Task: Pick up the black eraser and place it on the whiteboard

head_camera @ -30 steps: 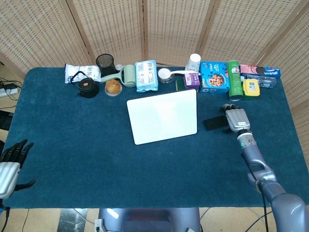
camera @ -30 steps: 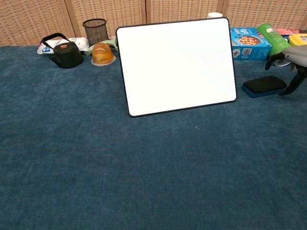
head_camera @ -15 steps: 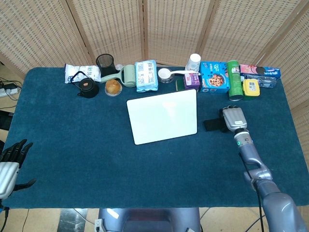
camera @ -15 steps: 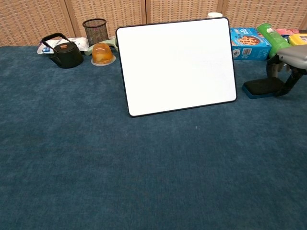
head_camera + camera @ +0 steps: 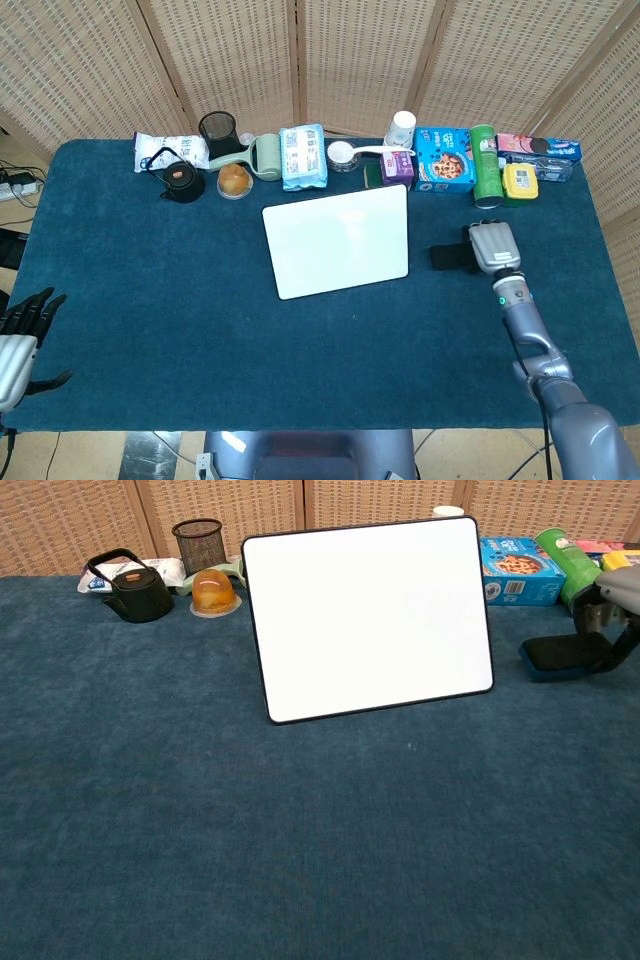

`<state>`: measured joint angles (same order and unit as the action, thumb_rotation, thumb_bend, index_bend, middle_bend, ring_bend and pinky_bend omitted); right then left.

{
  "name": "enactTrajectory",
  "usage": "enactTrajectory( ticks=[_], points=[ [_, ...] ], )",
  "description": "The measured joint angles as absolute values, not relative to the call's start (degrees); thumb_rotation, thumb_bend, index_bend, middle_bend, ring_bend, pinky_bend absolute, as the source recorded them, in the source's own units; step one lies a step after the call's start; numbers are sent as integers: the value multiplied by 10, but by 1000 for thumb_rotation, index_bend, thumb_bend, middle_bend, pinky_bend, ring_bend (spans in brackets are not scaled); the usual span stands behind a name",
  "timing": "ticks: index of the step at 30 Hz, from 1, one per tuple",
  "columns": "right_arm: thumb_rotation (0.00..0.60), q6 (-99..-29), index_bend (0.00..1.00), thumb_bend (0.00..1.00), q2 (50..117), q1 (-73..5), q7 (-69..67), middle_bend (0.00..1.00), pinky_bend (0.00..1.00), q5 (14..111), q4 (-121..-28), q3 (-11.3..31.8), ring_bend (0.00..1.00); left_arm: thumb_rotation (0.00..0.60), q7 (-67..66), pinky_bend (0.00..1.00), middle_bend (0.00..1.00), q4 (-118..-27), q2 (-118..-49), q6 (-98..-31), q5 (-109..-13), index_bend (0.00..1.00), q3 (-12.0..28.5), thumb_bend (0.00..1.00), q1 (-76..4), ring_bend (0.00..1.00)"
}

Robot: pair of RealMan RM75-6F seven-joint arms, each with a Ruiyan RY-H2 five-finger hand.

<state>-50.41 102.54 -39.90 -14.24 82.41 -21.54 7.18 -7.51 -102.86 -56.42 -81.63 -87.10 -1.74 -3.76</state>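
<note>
The black eraser (image 5: 446,257) (image 5: 553,654) sits just right of the whiteboard (image 5: 338,240) (image 5: 370,615), which stands propped up on the blue table. My right hand (image 5: 492,247) (image 5: 612,620) comes over the eraser's right end, and its fingers (image 5: 590,640) grip it from both sides. The eraser seems slightly off the cloth, tilted a little. My left hand (image 5: 20,335) hangs at the table's near left edge, fingers spread, holding nothing.
Along the back edge stand a black teapot (image 5: 180,178), a mesh cup (image 5: 217,127), a tissue pack (image 5: 303,157), a blue snack box (image 5: 444,160), a green can (image 5: 486,165) and a yellow box (image 5: 520,181). The can and boxes are close behind my right hand.
My right hand's fingers have closed on the eraser's right end. The eraser has shifted a little to the right, away from the whiteboard, and risen slightly. The left hand has barely moved.
</note>
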Motion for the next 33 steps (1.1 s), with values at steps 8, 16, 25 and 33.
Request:
enactTrajectory(
  ticks=[8,16,25,33],
  points=[
    [600,-557,588,145,962,-361,-137,557,432,829,-276,64,437,600,-66,79,0,-1028,-560,-814,-874,0,-19,61,-39,0],
    [600,-607,596,165,908,-341,-102,561,455,824,-364,72,450,600,-59,79,0,-1028,-556,-815,-880,0,-21,61,-39,0],
    [600,-673,603,250,865,-346,-8,561,509,817,-558,111,478,600,-51,79,0,-1027,-553,-814,-884,0,-22,61,-41,0],
    [600,-715,620,254,901,-383,116,573,598,806,-635,154,518,600,-47,79,0,-1026,-552,-815,-887,0,-23,60,-40,0]
  ],
)
